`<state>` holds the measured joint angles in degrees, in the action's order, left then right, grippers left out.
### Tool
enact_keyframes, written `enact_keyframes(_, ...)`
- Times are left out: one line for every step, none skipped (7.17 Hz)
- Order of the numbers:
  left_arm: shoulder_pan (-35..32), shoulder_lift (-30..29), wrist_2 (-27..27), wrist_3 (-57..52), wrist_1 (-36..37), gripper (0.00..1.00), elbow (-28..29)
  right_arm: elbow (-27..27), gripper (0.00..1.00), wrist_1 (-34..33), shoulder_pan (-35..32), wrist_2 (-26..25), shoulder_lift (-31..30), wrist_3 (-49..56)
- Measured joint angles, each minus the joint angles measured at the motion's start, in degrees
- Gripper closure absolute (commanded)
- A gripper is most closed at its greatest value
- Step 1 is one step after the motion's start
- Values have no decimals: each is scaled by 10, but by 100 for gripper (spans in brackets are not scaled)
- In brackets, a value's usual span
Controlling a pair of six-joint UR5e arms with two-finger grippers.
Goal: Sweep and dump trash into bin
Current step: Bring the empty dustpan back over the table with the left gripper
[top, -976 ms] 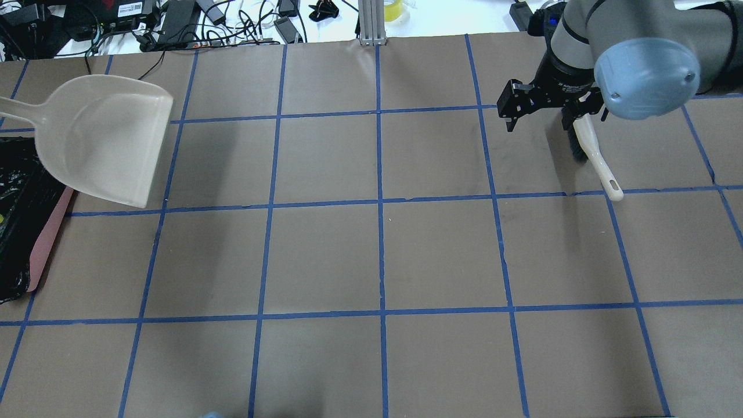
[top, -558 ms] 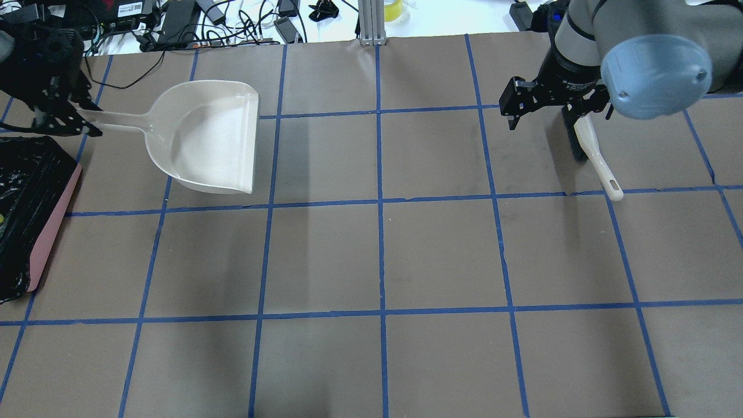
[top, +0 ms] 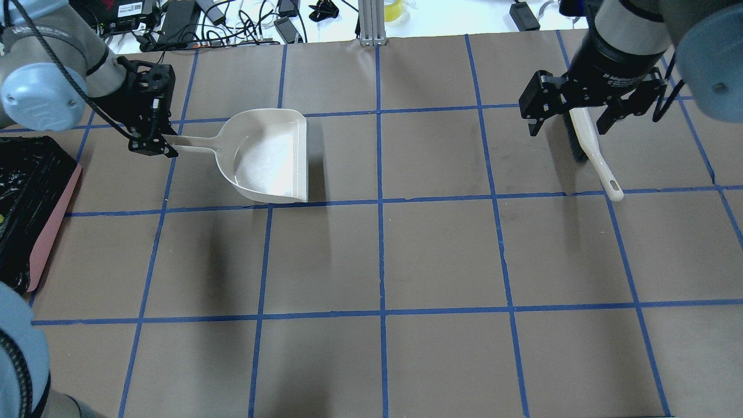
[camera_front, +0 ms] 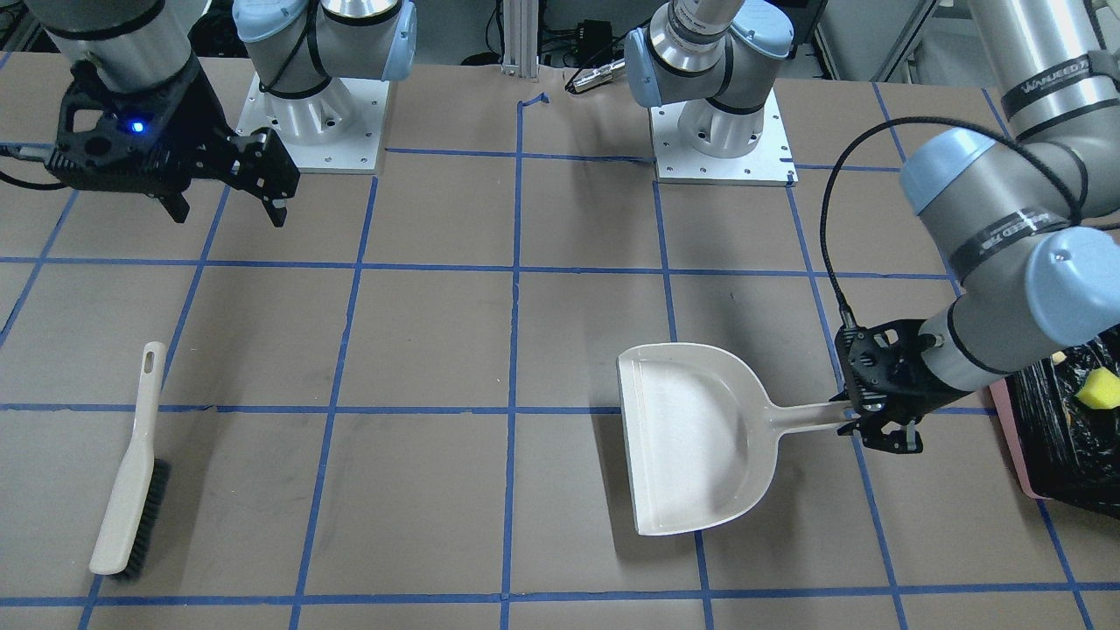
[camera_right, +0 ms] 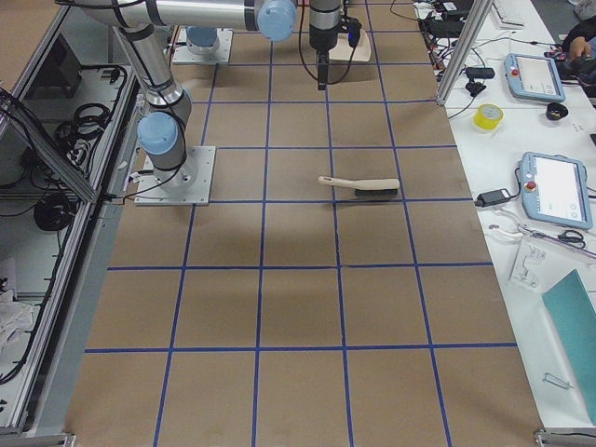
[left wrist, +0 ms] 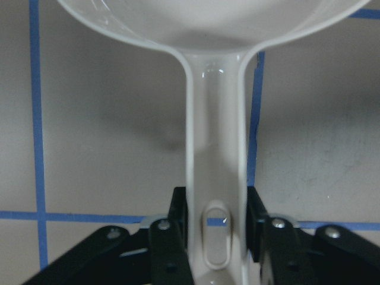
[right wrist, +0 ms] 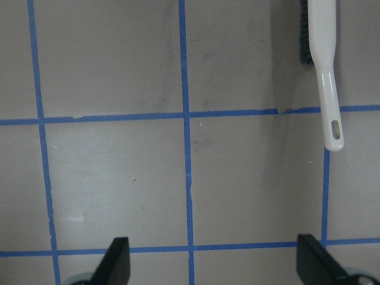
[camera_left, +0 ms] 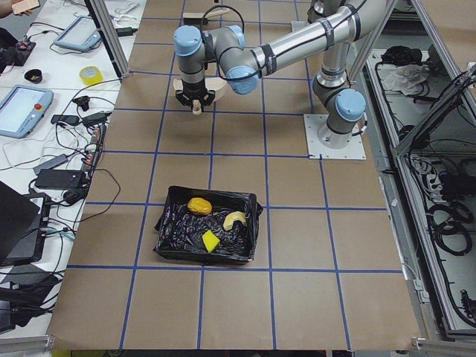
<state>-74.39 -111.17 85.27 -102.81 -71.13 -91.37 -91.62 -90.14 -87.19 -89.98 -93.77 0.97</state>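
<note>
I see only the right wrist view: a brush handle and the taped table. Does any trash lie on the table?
Observer: None shows on the table. The orange piece, the cream slice and the sponge block lie inside the bin.
Operator: Where is the dustpan, please?
Observer: The left gripper is shut on the handle of the dustpan, and the pan is empty.
Operator: Does my gripper touch the brush?
Observer: No. The right gripper is open and apart from the brush, which lies alone on the table.
</note>
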Motion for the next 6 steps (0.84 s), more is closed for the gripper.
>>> enact_keyframes(-3, -13, 1, -4, 22, 100, -1, 11, 0, 25, 0, 0, -13, 0)
enact_keyframes(-4, -26, 1, -23, 53, 100, -1, 18, 0, 42, 0, 0, -16, 0)
enact_keyframes(-5, -39, 1, -52, 76, 100, 2, 20, 0, 49, 0, 1, -14, 1)
enact_keyframes(-5, -48, 1, -73, 86, 100, 3, 22, 0, 52, 0, 1, -14, 1)
enact_keyframes(-5, -53, 2, -82, 92, 84, 4, 21, 0, 53, 0, 1, -13, 1)
enact_keyframes(-5, -56, 2, -84, 94, 14, 5, 20, 0, 53, 0, 1, -13, 1)
